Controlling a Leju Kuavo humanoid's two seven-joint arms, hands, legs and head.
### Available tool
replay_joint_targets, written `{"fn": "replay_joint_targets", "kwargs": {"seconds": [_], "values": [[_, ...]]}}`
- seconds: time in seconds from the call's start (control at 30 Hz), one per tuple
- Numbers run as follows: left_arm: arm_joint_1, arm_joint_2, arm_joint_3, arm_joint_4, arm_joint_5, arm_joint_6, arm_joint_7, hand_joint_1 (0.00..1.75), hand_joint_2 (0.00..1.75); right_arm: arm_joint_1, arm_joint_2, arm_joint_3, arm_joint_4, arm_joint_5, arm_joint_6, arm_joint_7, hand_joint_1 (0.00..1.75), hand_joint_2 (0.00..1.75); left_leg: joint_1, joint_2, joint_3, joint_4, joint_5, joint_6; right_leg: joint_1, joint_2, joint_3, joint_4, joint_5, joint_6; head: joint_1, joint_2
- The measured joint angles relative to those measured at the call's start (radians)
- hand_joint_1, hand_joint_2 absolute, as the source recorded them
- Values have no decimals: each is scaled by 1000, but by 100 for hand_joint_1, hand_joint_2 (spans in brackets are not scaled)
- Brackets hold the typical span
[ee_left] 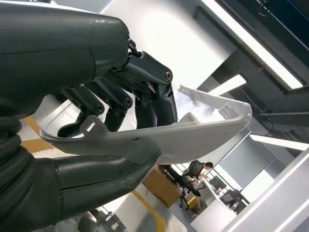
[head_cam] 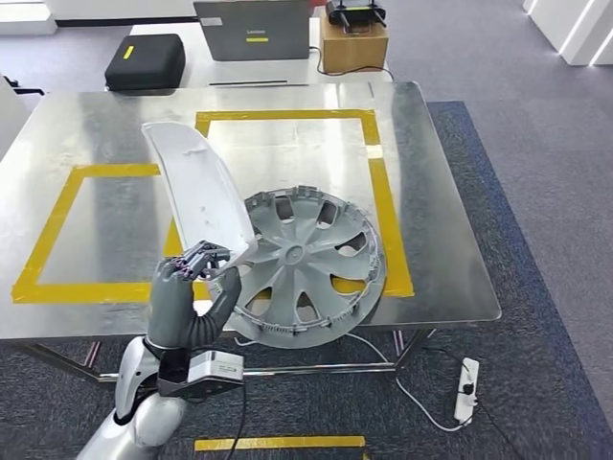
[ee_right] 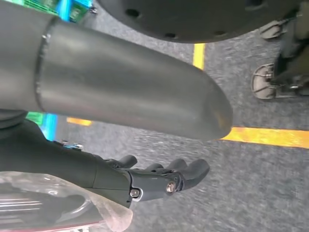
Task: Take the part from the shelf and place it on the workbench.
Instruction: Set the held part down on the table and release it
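The part is a white curved plastic panel [head_cam: 198, 187], tilted upward over the front of the steel workbench [head_cam: 434, 192]. My left hand [head_cam: 181, 302] grips its lower end, fingers on top and thumb beneath, just above the workbench's front edge. The left wrist view shows the panel [ee_left: 204, 130] pinched between my dark fingers [ee_left: 146, 92] and thumb [ee_left: 109, 169]. My right hand [ee_right: 156, 181] hangs over grey carpet, its fingers stretched out with nothing in them.
A grey wheel cover [head_cam: 307, 264] lies on the bench right beside the held panel. Yellow tape [head_cam: 390, 220] marks two squares on the bench. Behind it are a black case [head_cam: 145, 60], a laptop [head_cam: 253, 29] and a cardboard box [head_cam: 352, 43]. A power strip [head_cam: 466, 388] lies on the floor.
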Motion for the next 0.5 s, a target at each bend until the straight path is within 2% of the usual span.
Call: {"fn": "replay_joint_targets", "kwargs": {"seconds": [0.1, 0.17, 0.27, 0.43, 0.5], "values": [[-1, 0, 0, 0, -1, 0, 0, 175, 175, 3, 0, 0, 0, 0, 2, -1, 0, 0, 0, 0, 1, -3, 2, 13, 1, 1, 2, -5, 2, -2, -1, 0], [-3, 1, 0, 0, -3, 0, 0, 175, 175, 3, 0, 0, 0, 0, 5, -2, 0, 0, 0, 0, 4, -7, 2, 13, 2, 1, 2, -5, 0, -6, -1, 0], [-6, 1, 0, 0, -6, 0, -2, 175, 175, 1, 0, 0, 0, 0, 11, -3, 0, 0, 1, 0, 7, -12, 4, 8, 4, 1, 3, -5, -3, -11, -1, 0], [-18, 1, -1, 5, -21, -5, -5, 175, 175, 1, 0, -1, 0, -4, 27, -3, 0, 0, 5, 0, 7, -15, 4, -14, 6, 1, 4, -4, -4, -14, 0, 0], [-25, 1, -1, 10, -32, -6, -5, 175, 175, 0, 0, -2, 0, -6, 29, -4, 0, 0, 5, 0, 7, -15, 4, -15, 6, 1, 4, -4, -4, -14, 0, 0]]}}
